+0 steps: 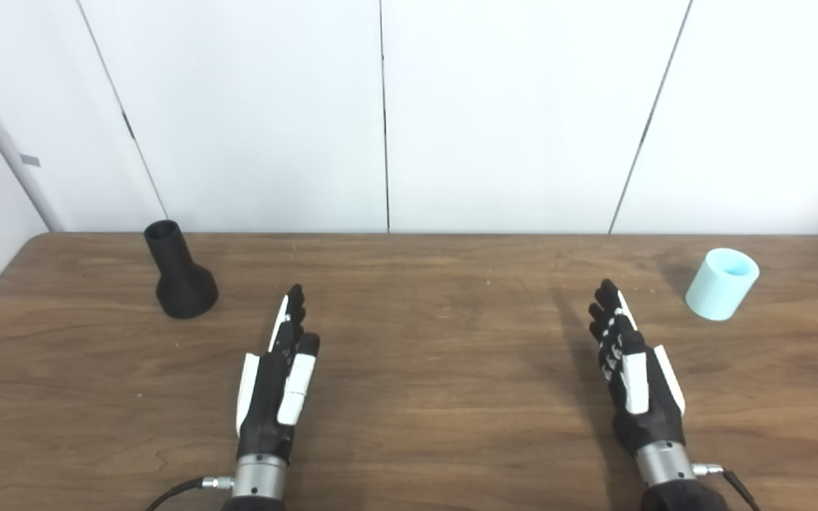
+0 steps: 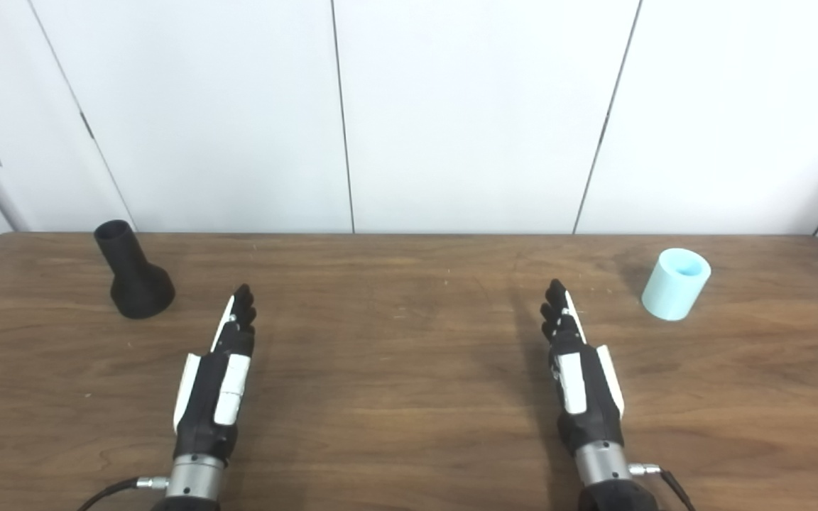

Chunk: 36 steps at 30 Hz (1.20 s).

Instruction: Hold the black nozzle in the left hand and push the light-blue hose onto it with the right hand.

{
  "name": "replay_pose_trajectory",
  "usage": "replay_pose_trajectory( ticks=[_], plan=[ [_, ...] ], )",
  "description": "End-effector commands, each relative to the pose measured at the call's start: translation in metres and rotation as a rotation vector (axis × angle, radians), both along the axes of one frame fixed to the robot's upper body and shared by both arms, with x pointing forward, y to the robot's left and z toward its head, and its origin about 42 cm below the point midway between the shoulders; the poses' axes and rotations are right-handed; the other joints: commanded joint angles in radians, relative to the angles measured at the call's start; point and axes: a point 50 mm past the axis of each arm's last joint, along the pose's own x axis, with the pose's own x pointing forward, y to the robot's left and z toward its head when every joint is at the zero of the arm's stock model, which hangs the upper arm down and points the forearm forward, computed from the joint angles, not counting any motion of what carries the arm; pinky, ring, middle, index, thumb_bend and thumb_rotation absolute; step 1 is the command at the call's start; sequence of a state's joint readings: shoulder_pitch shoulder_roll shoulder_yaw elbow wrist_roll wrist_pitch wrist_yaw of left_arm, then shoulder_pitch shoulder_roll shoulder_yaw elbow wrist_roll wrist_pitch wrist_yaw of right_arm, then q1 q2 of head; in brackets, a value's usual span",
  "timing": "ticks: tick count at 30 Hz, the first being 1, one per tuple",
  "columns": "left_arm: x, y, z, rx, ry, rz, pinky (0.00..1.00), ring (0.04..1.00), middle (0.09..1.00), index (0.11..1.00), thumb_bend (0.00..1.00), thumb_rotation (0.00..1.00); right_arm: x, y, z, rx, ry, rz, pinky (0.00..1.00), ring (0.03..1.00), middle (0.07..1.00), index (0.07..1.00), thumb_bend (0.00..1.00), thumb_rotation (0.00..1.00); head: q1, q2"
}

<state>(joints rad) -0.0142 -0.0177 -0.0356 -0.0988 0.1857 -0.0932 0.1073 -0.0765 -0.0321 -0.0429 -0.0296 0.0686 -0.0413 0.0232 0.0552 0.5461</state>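
Observation:
The black nozzle [image 1: 178,272] stands upright on its wide base at the far left of the wooden table [image 1: 409,397], narrow open end up. The light-blue hose piece [image 1: 722,284], a short open cylinder, stands at the far right. My left hand [image 1: 277,380] is over the table at centre-left, fingers straight and apart, holding nothing, to the right of and nearer than the nozzle. My right hand [image 1: 633,372] is at centre-right, also open and empty, left of and nearer than the hose.
White wall panels [image 1: 380,113] rise straight behind the table's far edge. Cables trail from both wrists at the bottom edge.

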Motion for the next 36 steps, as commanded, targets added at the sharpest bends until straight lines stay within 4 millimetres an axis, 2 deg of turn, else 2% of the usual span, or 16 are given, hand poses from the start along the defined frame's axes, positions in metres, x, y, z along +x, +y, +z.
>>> replay_pose_trajectory(
  ticks=[1,16,19,24,26,31,36],
  plan=[
    [0.006,-0.002,0.01,0.009,-0.045,-0.007,1.0,1.0,1.0,1.0,0.71,1.0,-0.004,0.002,-0.004,0.02,-0.013,-0.005,1.0,1.0,1.0,1.0,0.65,1.0,0.002,-0.001],
    [0.007,-0.004,0.008,0.012,-0.036,-0.012,1.0,1.0,1.0,1.0,0.71,1.0,-0.004,-0.001,-0.008,0.018,0.003,-0.006,1.0,1.0,1.0,1.0,0.65,1.0,0.023,-0.005],
    [0.008,-0.005,0.006,0.012,-0.033,-0.008,1.0,1.0,1.0,1.0,0.71,1.0,-0.003,-0.004,-0.01,0.018,0.006,-0.006,1.0,1.0,1.0,1.0,0.65,1.0,0.053,-0.018],
    [0.008,-0.016,0.003,0.013,-0.032,-0.004,1.0,1.0,1.0,1.0,0.72,1.0,-0.002,-0.015,-0.016,0.017,0.011,-0.007,1.0,1.0,1.0,1.0,0.65,1.0,0.151,-0.059],
    [0.009,-0.018,0.001,0.019,-0.034,0.006,1.0,1.0,1.0,1.0,0.75,1.0,-0.003,-0.021,-0.02,0.015,0.015,-0.007,1.0,1.0,1.0,1.0,0.64,1.0,0.174,-0.071],
    [0.012,0.005,0.0,0.072,-0.061,0.145,1.0,1.0,1.0,1.0,0.78,1.0,-0.001,-0.035,-0.028,0.009,0.017,-0.007,1.0,1.0,1.0,1.0,0.66,1.0,0.222,-0.108],
    [0.008,0.042,-0.009,0.043,-0.075,0.382,1.0,1.0,1.0,1.0,0.76,1.0,0.003,-0.043,-0.037,0.004,0.024,-0.005,1.0,1.0,1.0,1.0,0.66,1.0,0.276,-0.153]
  ],
)
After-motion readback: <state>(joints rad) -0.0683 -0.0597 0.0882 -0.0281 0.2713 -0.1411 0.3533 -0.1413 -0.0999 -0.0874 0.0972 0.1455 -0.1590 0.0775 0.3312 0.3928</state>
